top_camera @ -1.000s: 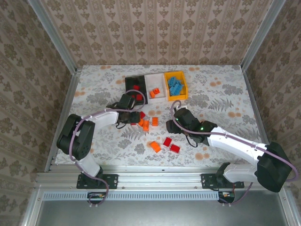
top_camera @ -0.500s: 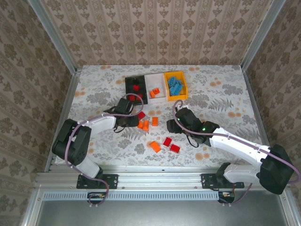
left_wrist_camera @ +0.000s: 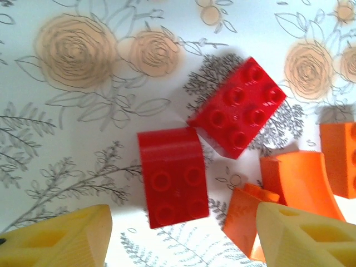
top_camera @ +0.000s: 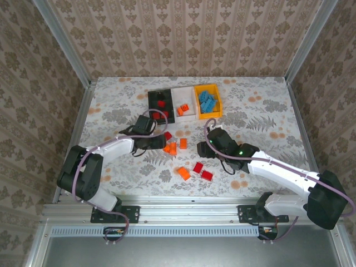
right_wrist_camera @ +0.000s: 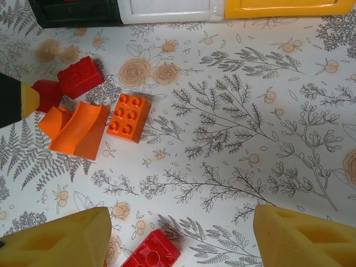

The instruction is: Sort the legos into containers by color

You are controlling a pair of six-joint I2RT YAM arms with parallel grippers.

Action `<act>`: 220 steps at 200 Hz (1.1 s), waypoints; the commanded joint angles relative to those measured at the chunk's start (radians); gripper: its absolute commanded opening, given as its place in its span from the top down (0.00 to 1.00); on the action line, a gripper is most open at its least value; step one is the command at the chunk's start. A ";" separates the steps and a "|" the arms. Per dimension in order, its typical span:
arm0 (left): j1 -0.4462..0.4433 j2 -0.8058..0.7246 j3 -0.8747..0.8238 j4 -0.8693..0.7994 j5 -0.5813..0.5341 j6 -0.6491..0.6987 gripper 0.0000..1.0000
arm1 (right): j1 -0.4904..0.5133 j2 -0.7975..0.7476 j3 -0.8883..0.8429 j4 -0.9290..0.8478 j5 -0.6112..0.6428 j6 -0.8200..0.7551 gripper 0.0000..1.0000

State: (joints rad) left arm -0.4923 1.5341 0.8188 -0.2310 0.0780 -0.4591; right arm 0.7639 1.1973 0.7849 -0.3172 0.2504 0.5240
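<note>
Three bins stand in a row at the back: a black bin (top_camera: 154,105) with red bricks, a white bin (top_camera: 187,98) with two orange bricks, and an orange-yellow bin (top_camera: 216,110) with blue bricks. My left gripper (top_camera: 158,142) (left_wrist_camera: 181,239) hangs open just above a flat red brick (left_wrist_camera: 173,177). Beside that lie another red brick (left_wrist_camera: 238,107) and orange curved pieces (left_wrist_camera: 300,181). My right gripper (top_camera: 201,149) (right_wrist_camera: 178,239) is open over bare table, with a red brick (right_wrist_camera: 151,255) low between its fingers. An orange brick (right_wrist_camera: 129,117) lies further ahead.
An orange brick (top_camera: 183,173) and two red ones (top_camera: 197,167) (top_camera: 207,176) lie near the front middle. The two grippers are close together around the central cluster (top_camera: 171,147). Metal rails edge the table on both sides.
My left gripper has shifted and risen slightly at the loose cluster and now hangs over the flat red brick. The right arm has barely moved.
</note>
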 commanded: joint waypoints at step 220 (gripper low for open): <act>-0.047 0.064 0.135 -0.126 -0.101 0.054 0.62 | 0.006 -0.019 -0.006 -0.010 0.030 -0.010 0.30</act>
State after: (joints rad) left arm -0.5312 1.6619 0.9070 -0.2939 0.0025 -0.4255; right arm 0.7639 1.1976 0.7845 -0.3172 0.2546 0.5236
